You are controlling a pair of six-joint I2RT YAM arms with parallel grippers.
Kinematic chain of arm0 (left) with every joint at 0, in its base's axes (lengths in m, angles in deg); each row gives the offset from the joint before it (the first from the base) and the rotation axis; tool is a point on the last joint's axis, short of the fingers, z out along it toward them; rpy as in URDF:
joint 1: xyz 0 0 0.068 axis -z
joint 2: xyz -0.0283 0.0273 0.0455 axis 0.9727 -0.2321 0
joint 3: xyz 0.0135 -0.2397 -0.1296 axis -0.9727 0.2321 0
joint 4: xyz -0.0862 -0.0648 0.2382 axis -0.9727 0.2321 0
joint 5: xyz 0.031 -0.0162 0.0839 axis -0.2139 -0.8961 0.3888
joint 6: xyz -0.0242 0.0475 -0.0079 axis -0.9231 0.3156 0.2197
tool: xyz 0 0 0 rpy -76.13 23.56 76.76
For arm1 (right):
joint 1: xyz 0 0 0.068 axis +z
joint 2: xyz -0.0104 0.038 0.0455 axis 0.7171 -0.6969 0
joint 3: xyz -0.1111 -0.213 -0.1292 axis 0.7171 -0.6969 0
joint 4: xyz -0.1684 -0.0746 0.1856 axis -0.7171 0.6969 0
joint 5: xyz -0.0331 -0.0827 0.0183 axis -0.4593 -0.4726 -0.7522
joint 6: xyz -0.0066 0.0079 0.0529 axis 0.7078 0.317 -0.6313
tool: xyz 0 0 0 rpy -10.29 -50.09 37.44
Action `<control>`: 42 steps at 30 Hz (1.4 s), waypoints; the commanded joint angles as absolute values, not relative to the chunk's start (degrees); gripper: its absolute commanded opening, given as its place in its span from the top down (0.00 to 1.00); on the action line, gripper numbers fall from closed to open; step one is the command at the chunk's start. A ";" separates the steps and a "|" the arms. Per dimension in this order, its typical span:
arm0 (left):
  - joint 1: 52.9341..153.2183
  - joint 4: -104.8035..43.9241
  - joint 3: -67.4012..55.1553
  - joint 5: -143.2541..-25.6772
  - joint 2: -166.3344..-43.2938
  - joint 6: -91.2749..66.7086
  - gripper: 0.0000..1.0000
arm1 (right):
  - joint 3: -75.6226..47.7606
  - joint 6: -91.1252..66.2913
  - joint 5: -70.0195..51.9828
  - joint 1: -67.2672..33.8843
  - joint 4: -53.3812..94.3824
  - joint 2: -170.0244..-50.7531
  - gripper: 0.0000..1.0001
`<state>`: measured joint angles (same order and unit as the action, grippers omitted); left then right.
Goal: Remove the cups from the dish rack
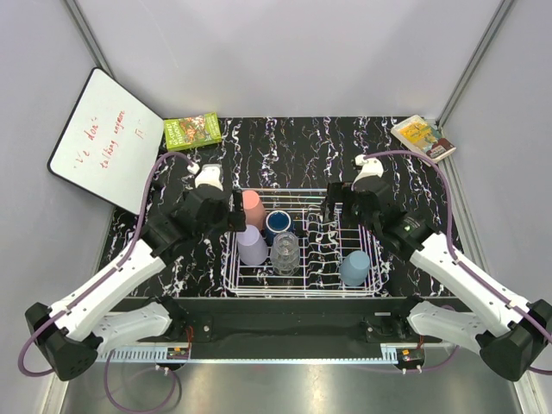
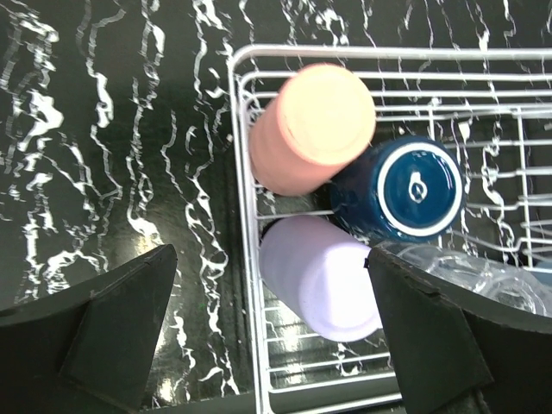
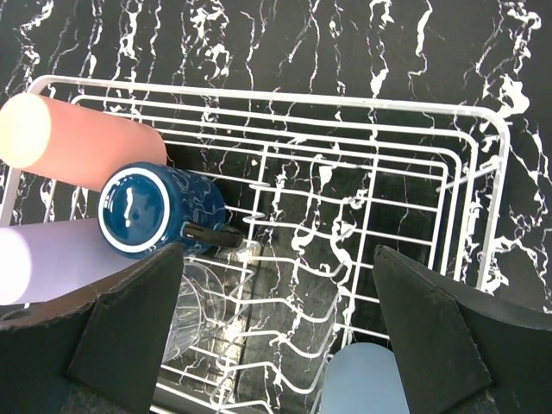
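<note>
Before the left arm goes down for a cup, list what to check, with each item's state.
1. Left hand open: ok, fingers spread wide.
2. Lavender plastic tumbler between them: ok.
3. White wire dish rack wall clear of the outer finger: cannot tell; that finger hangs outside the wall.
4. Gap beside the clear glass tumbler for the other finger: cannot tell.
5. Right hand open and empty: ok, above bare rack wires.
</note>
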<state>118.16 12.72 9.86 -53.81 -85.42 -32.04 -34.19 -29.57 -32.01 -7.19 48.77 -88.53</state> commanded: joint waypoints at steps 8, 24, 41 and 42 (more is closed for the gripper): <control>128.69 14.29 4.70 -50.64 -87.15 -35.24 0.02 | -34.20 -31.44 -35.12 -7.06 49.70 -84.68 0.00; 130.81 15.70 8.57 -48.60 -92.85 -41.04 0.06 | -35.60 -32.06 -35.64 -7.06 49.70 -84.15 0.00; 130.81 12.27 11.11 -51.86 -97.35 -41.66 0.23 | -37.01 -32.23 -36.52 -7.06 49.61 -84.77 0.00; 130.81 12.18 11.20 -51.95 -97.35 -41.66 0.28 | -36.92 -32.32 -36.44 -7.15 49.61 -84.77 0.00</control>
<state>130.55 14.78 10.76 -51.10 -97.04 -41.30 -36.92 -31.60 -34.44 -7.21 49.79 -84.77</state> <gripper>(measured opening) 0.786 0.994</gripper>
